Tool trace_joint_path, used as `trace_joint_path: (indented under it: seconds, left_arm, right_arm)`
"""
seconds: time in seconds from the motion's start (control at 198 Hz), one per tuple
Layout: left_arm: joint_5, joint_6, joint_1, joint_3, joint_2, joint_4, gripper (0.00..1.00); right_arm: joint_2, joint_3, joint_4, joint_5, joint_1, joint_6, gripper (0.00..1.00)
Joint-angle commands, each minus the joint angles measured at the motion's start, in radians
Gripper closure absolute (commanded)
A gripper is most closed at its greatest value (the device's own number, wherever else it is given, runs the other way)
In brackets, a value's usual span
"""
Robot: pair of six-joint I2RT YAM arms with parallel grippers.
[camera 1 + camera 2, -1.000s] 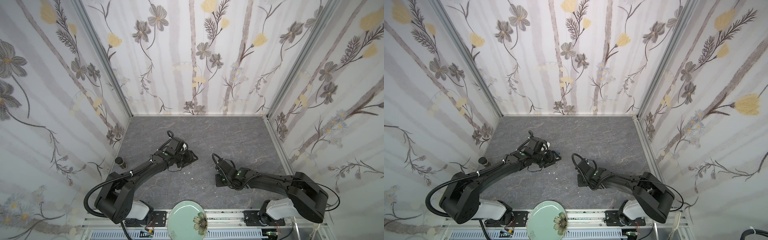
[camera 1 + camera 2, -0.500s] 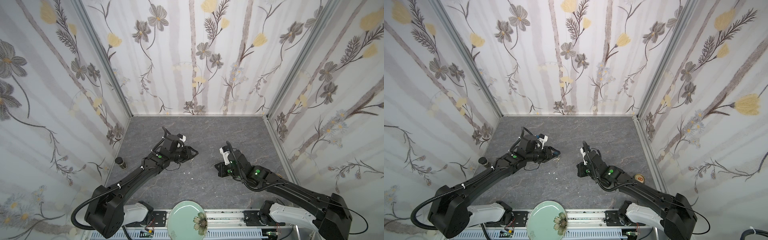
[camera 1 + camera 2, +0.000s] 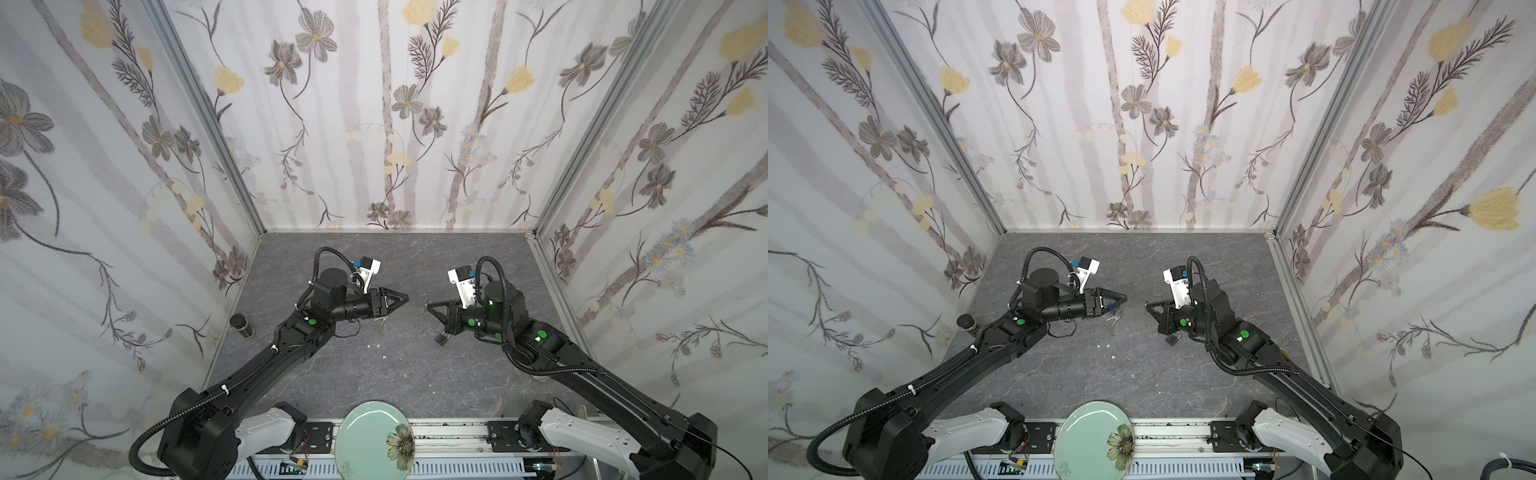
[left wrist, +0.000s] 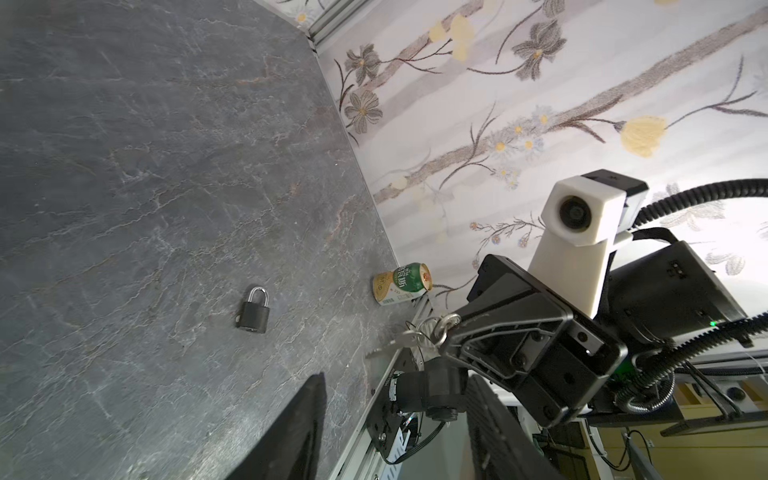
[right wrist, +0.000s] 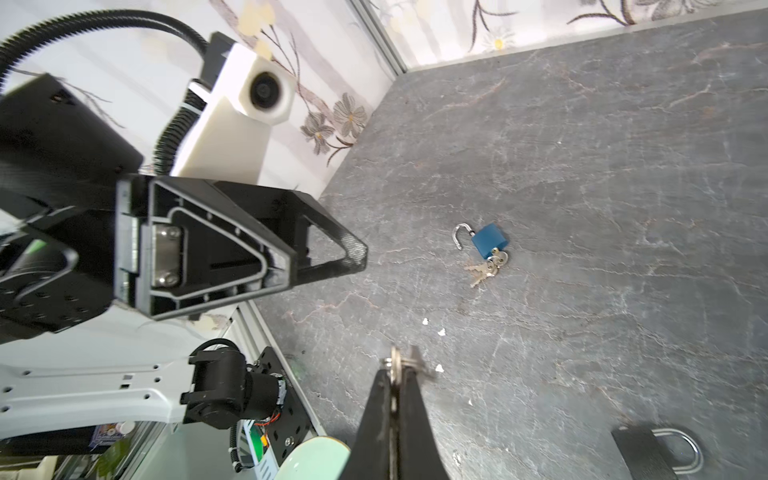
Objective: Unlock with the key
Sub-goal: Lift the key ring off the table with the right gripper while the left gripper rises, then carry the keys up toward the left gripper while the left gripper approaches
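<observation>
A dark jar (image 3: 241, 326) is seen upright at the far left of the grey table (image 3: 415, 374), beside the left wall. The left arm is stretched low over the table toward the centre. The fingers of the left gripper (image 3: 405, 297) are held apart, with nothing between them. Just under its tip a blue padlock (image 5: 489, 240) is laid flat, its shackle swung open and small keys (image 5: 484, 268) hung at its base. A green plate (image 3: 372, 440) is shown at the near edge, between the two arm bases. Right of centre, the right gripper (image 4: 452, 326) is clamped on a key ring (image 5: 399, 362), and the key (image 4: 390, 347) projects from its tip. The black padlock (image 4: 253, 311), shackle closed, is laid on the table beneath that gripper, apart from the key. The right arm is bent in from the right. A green can (image 4: 401, 284) is stood upright at the foot of the right wall.
</observation>
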Motion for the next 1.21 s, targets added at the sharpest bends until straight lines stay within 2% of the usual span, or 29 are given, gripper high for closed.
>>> trace_joint_path:
  seconds: [0.0, 0.187, 0.308, 0.424, 0.807, 0.938, 1.205]
  left_arm:
    - [0.053, -0.070, 0.000, -0.016, 0.006, 0.192, 0.35]
    - [0.093, -0.183, -0.001, -0.046, 0.029, 0.405, 0.25]
    - [0.122, -0.298, 0.000, -0.067, 0.058, 0.610, 0.18]
    - [0.159, -0.396, -0.002, -0.062, 0.100, 0.762, 0.16]
    - [0.226, -0.623, -0.025, -0.040, 0.229, 1.104, 0.15]
    - [0.237, -0.684, -0.028, -0.034, 0.263, 1.177, 0.20]
    - [0.257, -0.691, -0.032, -0.026, 0.261, 1.178, 0.35]
  right_arm:
    - [-0.011, 0.011, 0.082, -0.086, -0.002, -0.004, 1.00]
    - [-0.016, 0.026, 0.111, -0.131, -0.010, 0.001, 1.00]
    - [-0.016, 0.031, 0.153, -0.170, -0.011, 0.012, 1.00]
    - [-0.009, 0.037, 0.186, -0.206, -0.016, 0.027, 1.00]
    - [0.026, 0.068, 0.285, -0.301, -0.043, 0.081, 1.00]
    - [0.038, 0.083, 0.298, -0.311, -0.053, 0.093, 1.00]
    - [0.038, 0.085, 0.327, -0.303, -0.089, 0.120, 1.00]
